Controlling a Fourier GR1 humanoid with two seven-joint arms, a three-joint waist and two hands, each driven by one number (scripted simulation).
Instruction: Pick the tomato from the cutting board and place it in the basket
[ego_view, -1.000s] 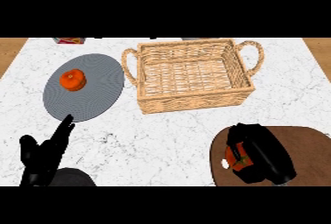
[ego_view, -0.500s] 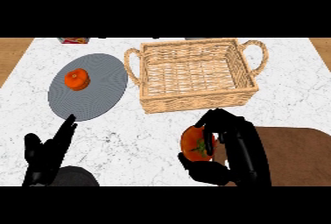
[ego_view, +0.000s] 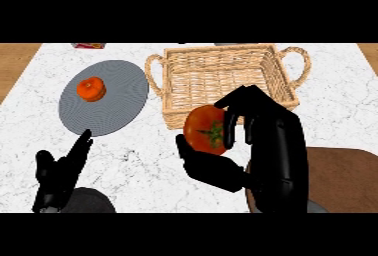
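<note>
— Where's your tomato (ego_view: 208, 131) now?

— In your right hand (ego_view: 255, 145), fingers and thumb curled round it, off the cutting board (ego_view: 347, 170) just behind that hand. Your left hand (ego_view: 59, 172) rests open, low and well apart.

— And the next move?

— Carry it forward over the near wall of the basket (ego_view: 229, 75); clearance looks slim, though I can't judge height. Uncurl only inside.

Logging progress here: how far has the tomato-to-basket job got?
Done: the tomato is off the brown cutting board, gripped in the right hand. In hand: it hangs just in front of the basket. Left: carry it over the rim and release. The left hand rests open at lower left.
</note>
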